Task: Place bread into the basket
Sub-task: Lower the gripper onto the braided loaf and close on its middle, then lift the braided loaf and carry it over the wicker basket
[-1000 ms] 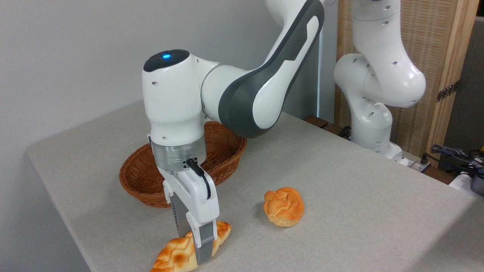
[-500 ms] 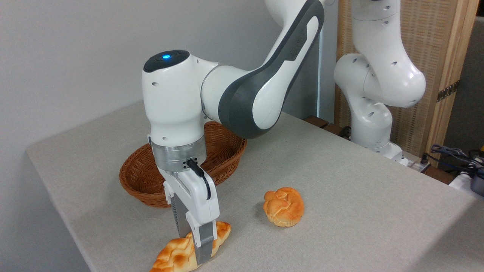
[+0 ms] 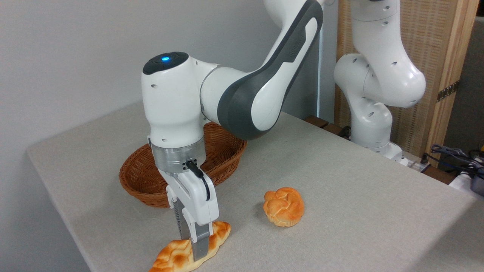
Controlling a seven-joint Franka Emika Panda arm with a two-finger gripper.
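Where it straddles the bread (image 3: 177,256), the pincer (image 3: 196,252) grips it.

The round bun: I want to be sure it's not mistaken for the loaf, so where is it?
The round bun sits on the table right of centre, apart from the braided loaf and basket.

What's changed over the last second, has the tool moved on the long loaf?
The tool has drawn its jaws closer together across the middle of the bread, which lies on the table as before. Grip not confirmable. Basket and round bun unchanged.
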